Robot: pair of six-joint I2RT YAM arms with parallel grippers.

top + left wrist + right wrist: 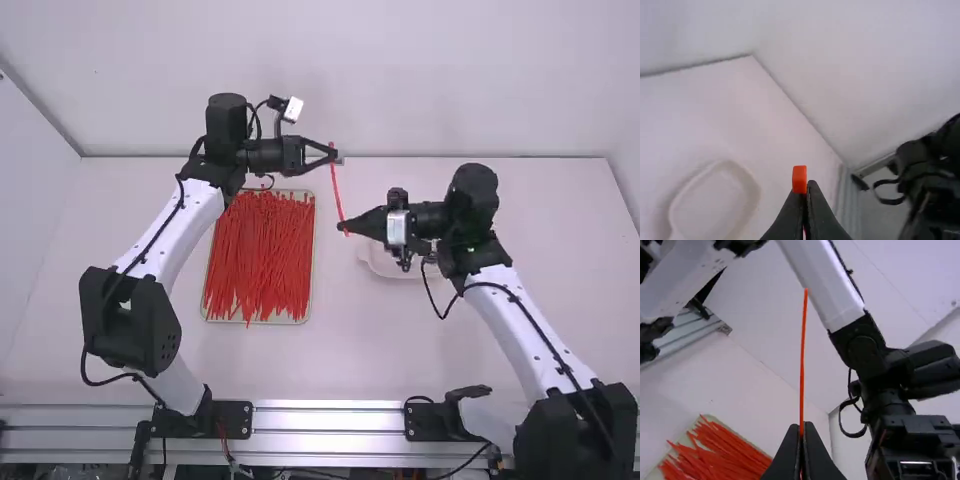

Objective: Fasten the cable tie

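A single red cable tie [339, 195] is held in the air between both grippers, behind the middle of the table. My left gripper [334, 155] is shut on its upper end; in the left wrist view the tie's orange head [799, 178] sticks out just past the closed gripper [803, 192]. My right gripper [350, 226] is shut on the lower end. In the right wrist view the thin strip [802, 355] rises straight out of that closed gripper [801, 430].
A flat tray [311, 262] with many loose red ties [260, 250] lies left of centre, under the left arm; the ties [715, 452] also appear in the right wrist view. A shallow white dish [385, 264] [715, 197] sits below the right gripper.
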